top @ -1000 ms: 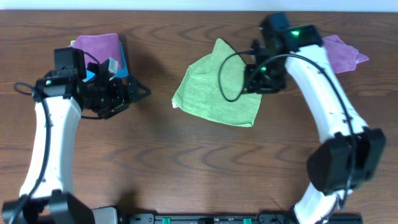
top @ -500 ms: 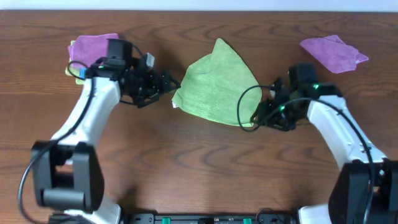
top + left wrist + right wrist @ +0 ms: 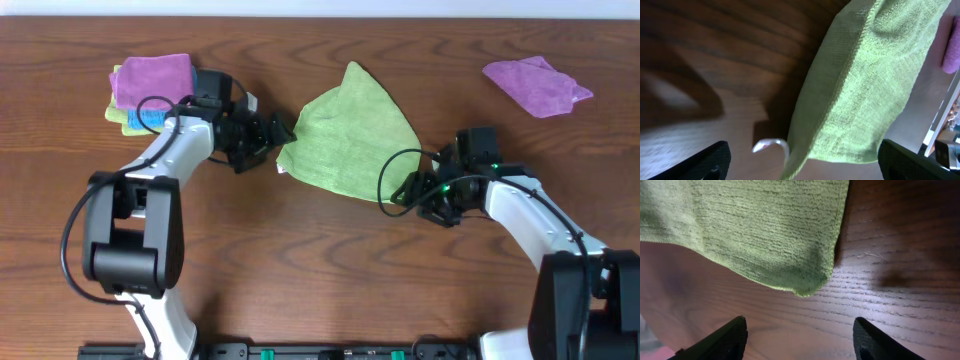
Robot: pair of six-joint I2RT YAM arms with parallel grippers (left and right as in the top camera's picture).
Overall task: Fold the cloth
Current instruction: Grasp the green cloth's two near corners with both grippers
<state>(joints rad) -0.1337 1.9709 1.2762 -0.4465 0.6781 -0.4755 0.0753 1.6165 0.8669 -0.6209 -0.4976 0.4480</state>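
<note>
The lime-green cloth (image 3: 350, 140) lies flat on the wooden table near the middle, one corner pointing to the far edge. My left gripper (image 3: 282, 138) is open at the cloth's left corner; in the left wrist view the cloth (image 3: 865, 90) fills the space between the fingers (image 3: 802, 162), with its white tag (image 3: 771, 145) by the edge. My right gripper (image 3: 403, 190) is open just short of the cloth's near right corner; in the right wrist view that corner (image 3: 805, 287) lies ahead of the open fingers (image 3: 802, 340).
A stack of folded cloths, purple (image 3: 152, 75) on top with blue (image 3: 150, 117) and yellow-green beneath, sits at the far left behind the left arm. A crumpled purple cloth (image 3: 538, 85) lies at the far right.
The left gripper has swung from beside the stack to the cloth's left corner. The right gripper has come from the cloth's far right edge down to its near right corner.
</note>
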